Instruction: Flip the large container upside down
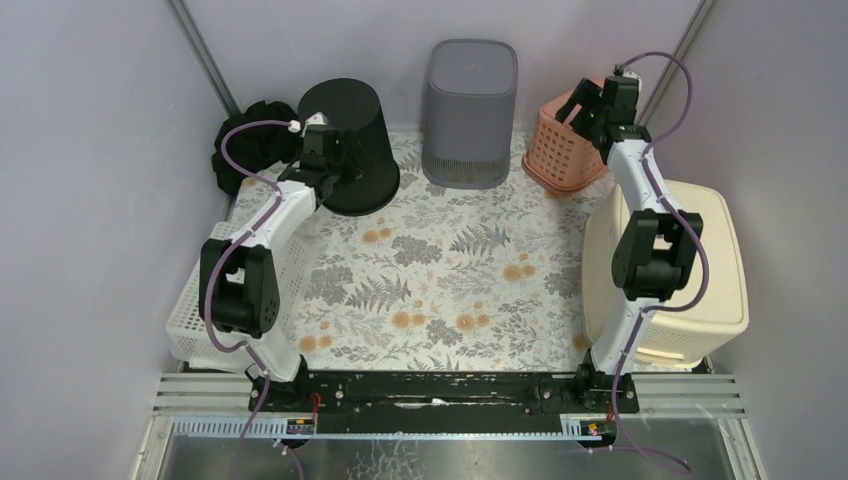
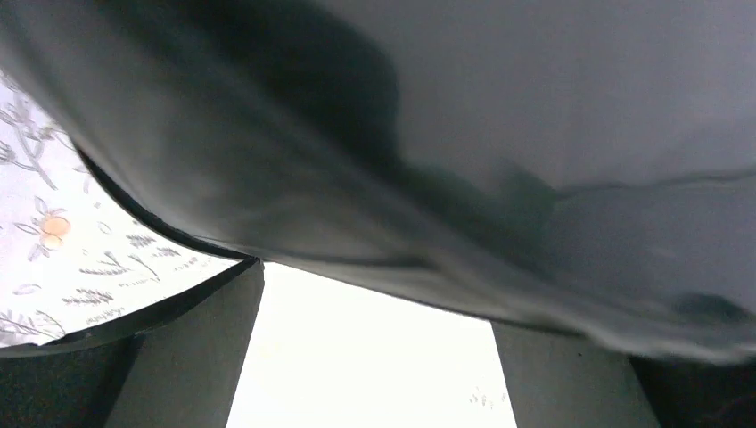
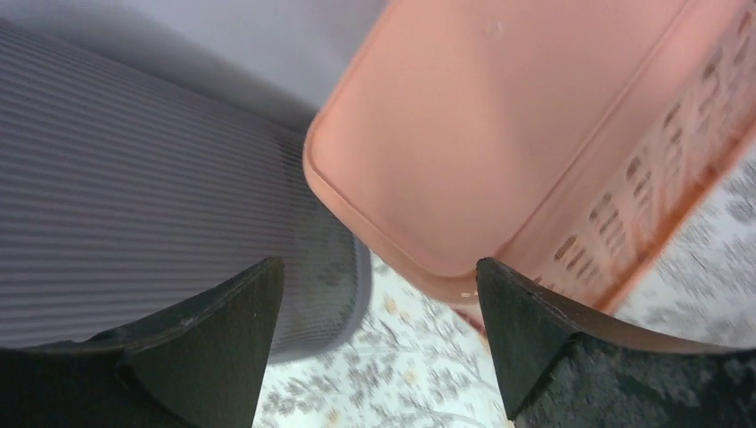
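Large black container (image 1: 350, 140) is at the back left of the floral table (image 1: 450, 260), closed base up and wide mouth down on the cloth; looks a bit tilted from the top view, though I can't tell for sure. Left gripper (image 1: 335, 180) is right up against its lower side wall near the rim. On the left wrist cam the dark wall (image 2: 446, 134) fills most of the shot, with the jaws spread apart below it and nothing pinched between them. Right gripper (image 1: 585, 105) is way over at the back right, above the orange basket (image 1: 560, 155); its jaws are spread too. The wrist cam there shows the basket's corner (image 3: 499, 116) just beside the grey ribbed bin (image 3: 134, 178).
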You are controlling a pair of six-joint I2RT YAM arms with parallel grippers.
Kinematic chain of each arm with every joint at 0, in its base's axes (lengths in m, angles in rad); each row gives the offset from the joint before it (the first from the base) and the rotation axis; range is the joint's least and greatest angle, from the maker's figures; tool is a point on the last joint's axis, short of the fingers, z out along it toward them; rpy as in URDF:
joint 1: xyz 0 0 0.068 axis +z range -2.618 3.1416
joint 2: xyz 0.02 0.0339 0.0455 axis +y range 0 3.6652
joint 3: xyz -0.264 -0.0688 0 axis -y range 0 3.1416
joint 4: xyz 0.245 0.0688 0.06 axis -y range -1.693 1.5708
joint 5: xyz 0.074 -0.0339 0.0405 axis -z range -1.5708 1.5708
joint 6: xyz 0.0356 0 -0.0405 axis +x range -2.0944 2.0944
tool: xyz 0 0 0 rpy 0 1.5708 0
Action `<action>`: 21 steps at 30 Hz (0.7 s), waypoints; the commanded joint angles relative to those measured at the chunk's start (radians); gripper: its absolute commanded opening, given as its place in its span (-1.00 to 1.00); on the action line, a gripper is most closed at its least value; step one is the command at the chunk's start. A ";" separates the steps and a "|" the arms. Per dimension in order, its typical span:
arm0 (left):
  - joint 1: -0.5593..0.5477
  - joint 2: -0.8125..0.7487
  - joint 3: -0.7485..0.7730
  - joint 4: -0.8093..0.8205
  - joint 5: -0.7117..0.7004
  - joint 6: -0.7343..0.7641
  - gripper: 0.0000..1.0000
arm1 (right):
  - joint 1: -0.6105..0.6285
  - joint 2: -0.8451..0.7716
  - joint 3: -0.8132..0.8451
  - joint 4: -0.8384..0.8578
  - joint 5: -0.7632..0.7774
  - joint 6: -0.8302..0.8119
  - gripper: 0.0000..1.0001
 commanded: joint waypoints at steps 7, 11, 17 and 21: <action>0.088 0.012 0.000 0.088 -0.023 -0.011 1.00 | 0.012 0.182 0.125 0.032 -0.150 0.047 0.65; 0.088 -0.032 -0.005 0.077 0.010 -0.014 1.00 | 0.010 0.034 -0.028 0.077 -0.129 -0.002 0.69; 0.088 -0.118 -0.010 0.047 0.045 -0.008 1.00 | 0.013 -0.312 -0.263 0.037 -0.185 -0.084 0.98; 0.088 -0.163 -0.003 0.005 0.067 0.007 1.00 | 0.019 -0.491 -0.434 -0.066 -0.208 -0.092 0.97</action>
